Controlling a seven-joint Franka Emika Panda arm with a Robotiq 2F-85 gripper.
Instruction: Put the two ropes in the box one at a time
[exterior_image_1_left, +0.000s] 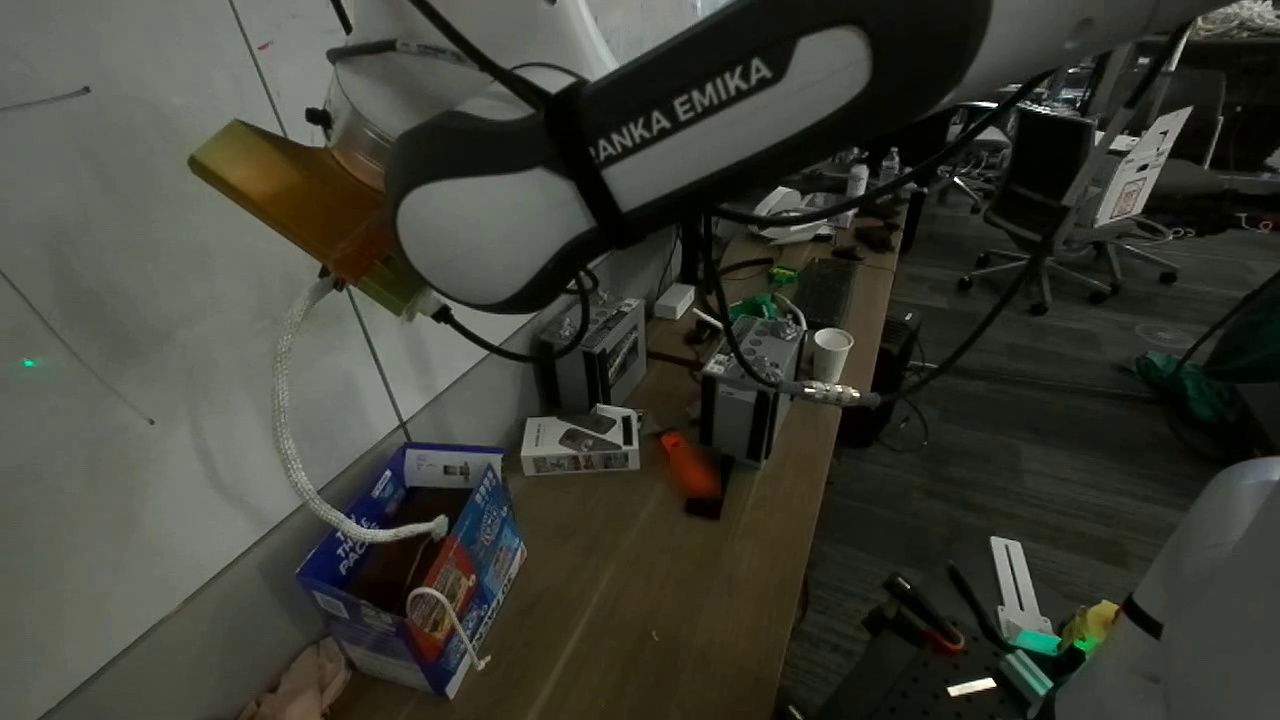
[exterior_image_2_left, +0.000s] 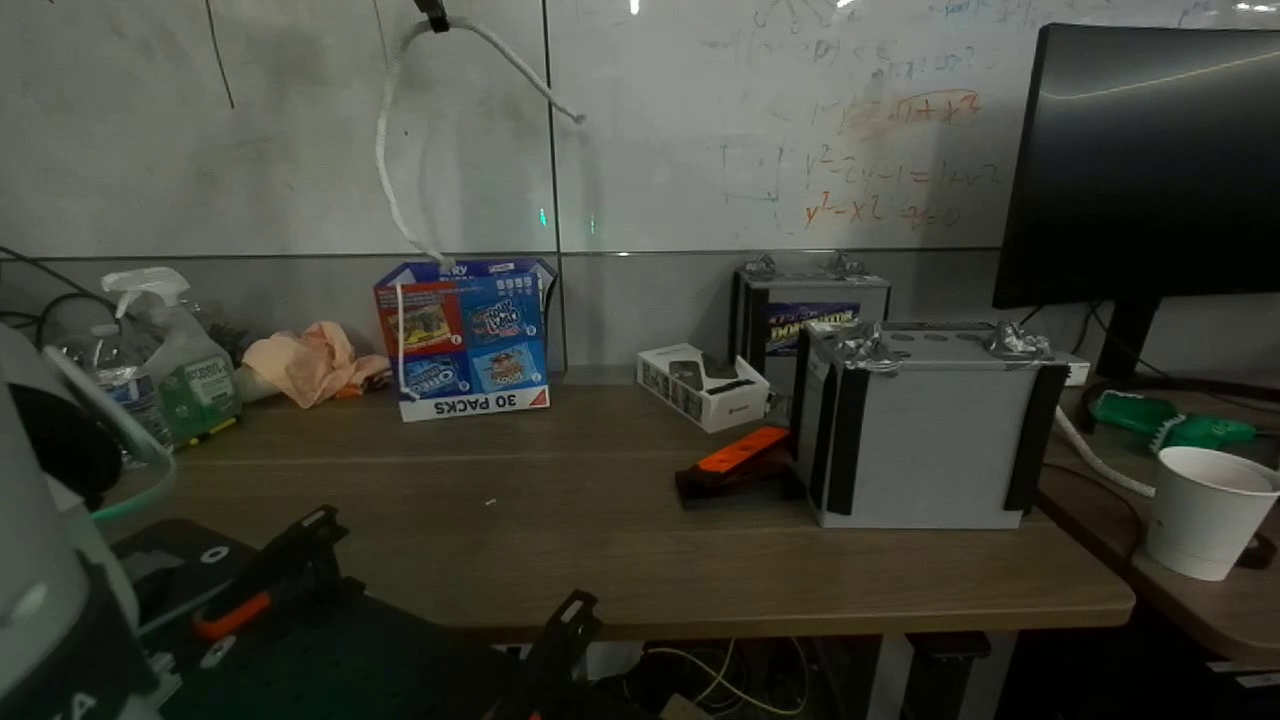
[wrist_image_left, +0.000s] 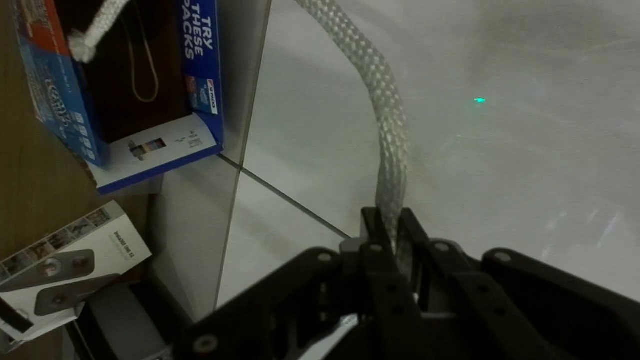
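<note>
The blue box (exterior_image_1_left: 375, 640) stands open-topped on the table by the wall, in both exterior views (exterior_image_2_left: 475, 345) and the wrist view (wrist_image_left: 57, 95). My gripper (wrist_image_left: 388, 215) is shut on a thick white rope (wrist_image_left: 392, 120), high above the box; its fingertips also show in an exterior view (exterior_image_2_left: 436, 16). The rope (exterior_image_1_left: 285, 400) hangs in a curve, its knotted end over the box opening. I cannot tell whether that end touches the box. Its other end sticks out beyond the fingers. A thinner white rope (exterior_image_1_left: 445, 605) lies partly inside the box, one end hanging over its wall.
A whiteboard wall (exterior_image_2_left: 650, 130) rises right behind the box. A white printed carton (exterior_image_1_left: 580, 450), two grey device boxes (exterior_image_2_left: 930, 440) and an orange-black tool (exterior_image_2_left: 745, 455) stand beside it. A pink cloth (exterior_image_2_left: 310, 362) and a spray bottle (exterior_image_2_left: 180, 350) are on the opposite side.
</note>
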